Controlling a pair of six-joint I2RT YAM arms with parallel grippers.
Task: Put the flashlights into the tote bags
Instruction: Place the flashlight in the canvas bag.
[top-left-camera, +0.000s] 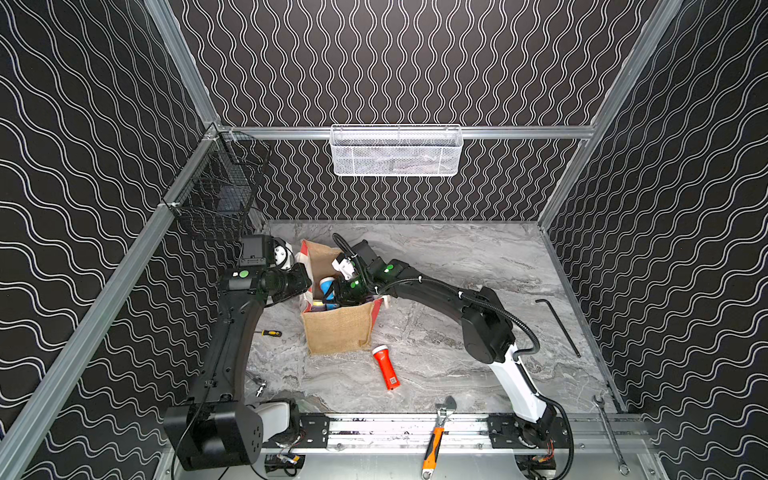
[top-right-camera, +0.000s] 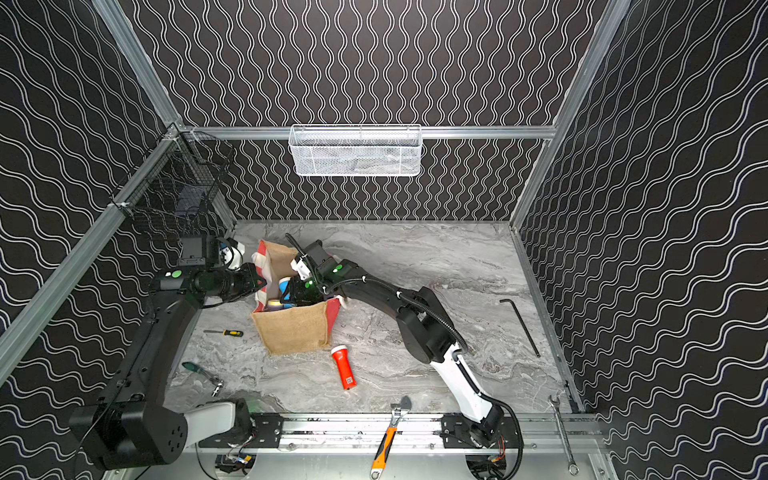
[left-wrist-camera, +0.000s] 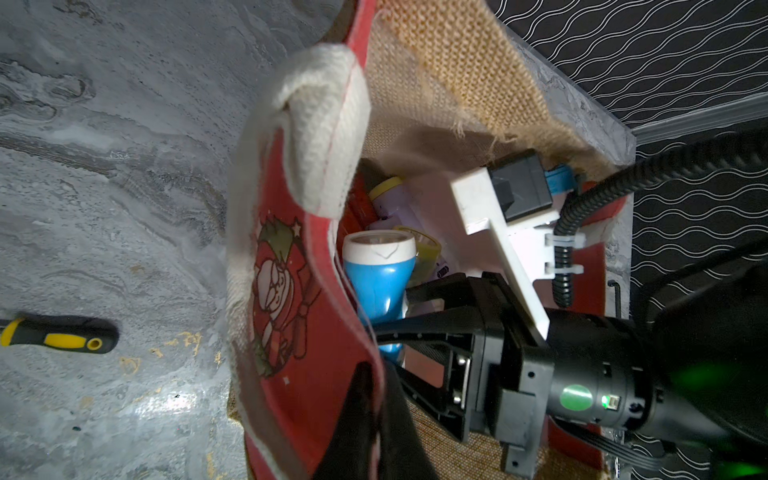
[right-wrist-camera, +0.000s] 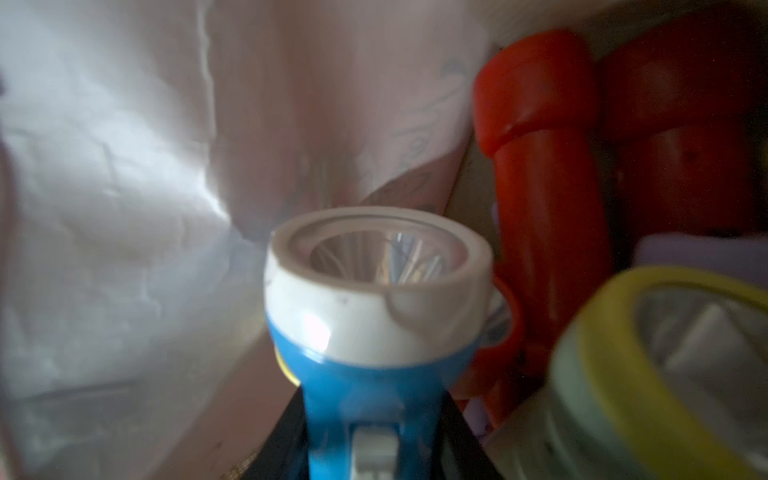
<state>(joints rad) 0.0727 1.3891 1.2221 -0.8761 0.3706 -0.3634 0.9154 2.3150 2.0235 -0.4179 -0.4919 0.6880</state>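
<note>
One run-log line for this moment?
left tool: shut on tote bag | right tool: holding blue flashlight inside bag | red flashlight: on table

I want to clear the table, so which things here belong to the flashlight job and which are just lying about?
Job: blue flashlight, red flashlight, tote bag.
Lying about: screwdriver, orange wrench, hex key, spanner, green-handled tool, white basket, black basket.

Yellow-black screwdriver (top-left-camera: 270, 333) and black hex key (top-left-camera: 559, 328) lie well apart on marble tabletop (top-left-camera: 457, 249).
</note>
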